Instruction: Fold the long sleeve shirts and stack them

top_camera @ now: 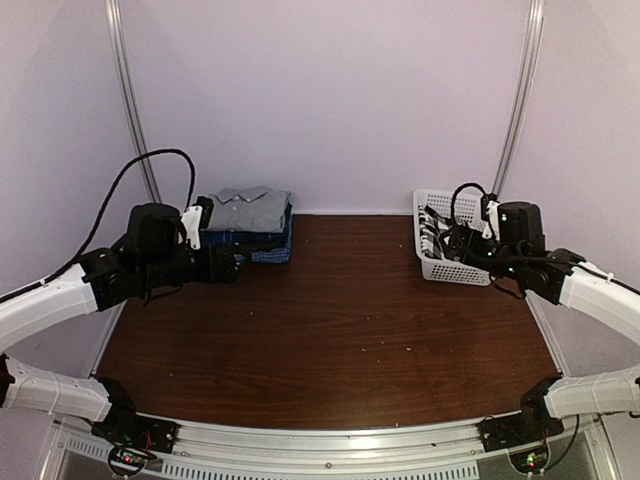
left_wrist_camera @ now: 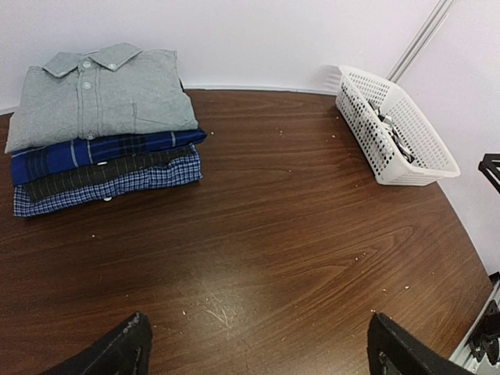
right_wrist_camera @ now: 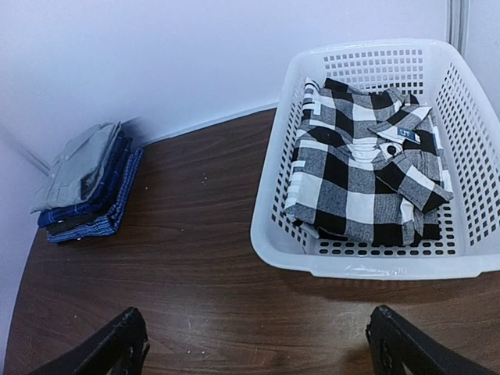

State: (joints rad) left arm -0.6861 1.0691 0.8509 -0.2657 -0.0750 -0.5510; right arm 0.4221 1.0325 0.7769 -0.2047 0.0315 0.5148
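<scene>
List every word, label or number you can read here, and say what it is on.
Nothing can be read.
The blue neck label on the black-and-white check shirt in the white basket: too small and blurred to read.
No text shows on the stacked shirts.

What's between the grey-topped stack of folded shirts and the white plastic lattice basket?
Nothing but bare dark wooden tabletop between the stack of folded shirts and the white plastic lattice basket; the left wrist view shows it clearest.

From overhead, at two o'clock, my right arm (top_camera: 520, 232) hides most of the black-and-white checked cloth shirt (top_camera: 429, 233) inside the white plastic lattice basket (top_camera: 441, 270).
</scene>
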